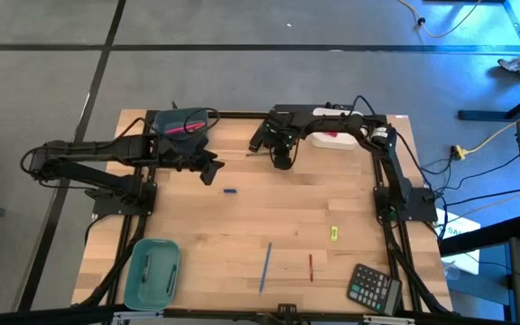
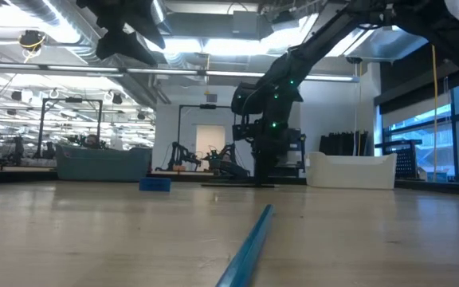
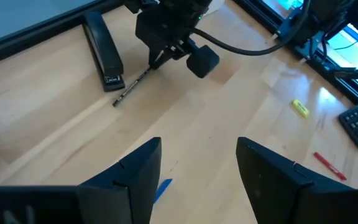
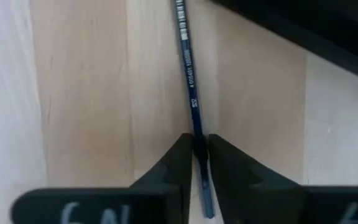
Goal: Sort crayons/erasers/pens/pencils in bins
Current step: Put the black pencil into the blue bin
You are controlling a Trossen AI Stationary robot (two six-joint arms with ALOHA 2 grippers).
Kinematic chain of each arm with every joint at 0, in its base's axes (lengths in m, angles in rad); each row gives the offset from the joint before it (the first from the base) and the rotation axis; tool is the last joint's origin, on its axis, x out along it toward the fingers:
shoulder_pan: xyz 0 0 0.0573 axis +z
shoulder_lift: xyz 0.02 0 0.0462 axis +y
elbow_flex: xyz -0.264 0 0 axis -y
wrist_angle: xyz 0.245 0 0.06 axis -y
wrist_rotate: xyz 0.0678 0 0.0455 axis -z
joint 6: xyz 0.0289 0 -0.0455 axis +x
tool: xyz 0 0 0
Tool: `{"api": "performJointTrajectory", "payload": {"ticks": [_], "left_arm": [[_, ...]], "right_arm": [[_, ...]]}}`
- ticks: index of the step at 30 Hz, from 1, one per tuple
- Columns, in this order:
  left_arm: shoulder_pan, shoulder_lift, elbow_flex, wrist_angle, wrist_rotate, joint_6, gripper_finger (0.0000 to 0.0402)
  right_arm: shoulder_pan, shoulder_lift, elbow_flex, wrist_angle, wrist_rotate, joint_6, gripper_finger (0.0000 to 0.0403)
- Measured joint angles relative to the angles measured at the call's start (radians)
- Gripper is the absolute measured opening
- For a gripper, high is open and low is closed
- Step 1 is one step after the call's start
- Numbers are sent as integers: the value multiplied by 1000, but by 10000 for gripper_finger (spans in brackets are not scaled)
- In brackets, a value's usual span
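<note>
- Right gripper (image 4: 199, 152): fingers closed narrowly around a slim dark pencil-like stick (image 4: 188, 68), clamping it near one end; the rest of the stick runs straight out ahead of the fingertips over the table (image 1: 242, 226).
- White bin (image 1: 332, 141): just beside the right gripper, on the side nearer the right arm's base.
- Black stapler-like object (image 3: 103, 51): close to the right gripper, beside the stick's free end.
- Left gripper (image 3: 197, 171): jaws spread wide, holding nothing, hovering above the table near the blue-grey bin (image 1: 181, 128).
- Small blue piece (image 1: 230, 191): on the table just beside the left gripper.
- Blue pencil (image 1: 265, 266) and thin red pen (image 1: 311, 267): well apart from both grippers, near the calculator (image 1: 374, 288).
- Teal bin (image 1: 152, 271): at the table corner on the left arm's side.
</note>
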Motion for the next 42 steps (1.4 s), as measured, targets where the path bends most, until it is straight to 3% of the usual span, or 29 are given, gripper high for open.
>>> {"api": "performJointTrajectory", "payload": {"ticks": [6,18,28,34,37,42], "left_arm": [[0,0,0,0,0,0,202],[-9,0,0,-11,5,-8,202],[-81,0,0,-216,11,-86,202],[-98,0,-71,-85,16,-43,202],[-97,0,-90,-13,24,-28,202],[-72,-1,-92,55,0,32,202]], "right_arm": [[0,3,0,-41,-21,2,19],[0,-44,-15,-124,-117,131,25],[-2,-299,-14,-138,-314,183,11],[9,-448,-13,-122,-403,217,11],[9,-486,-10,-118,-366,253,11],[21,-436,-58,-19,-145,200,22]]}}
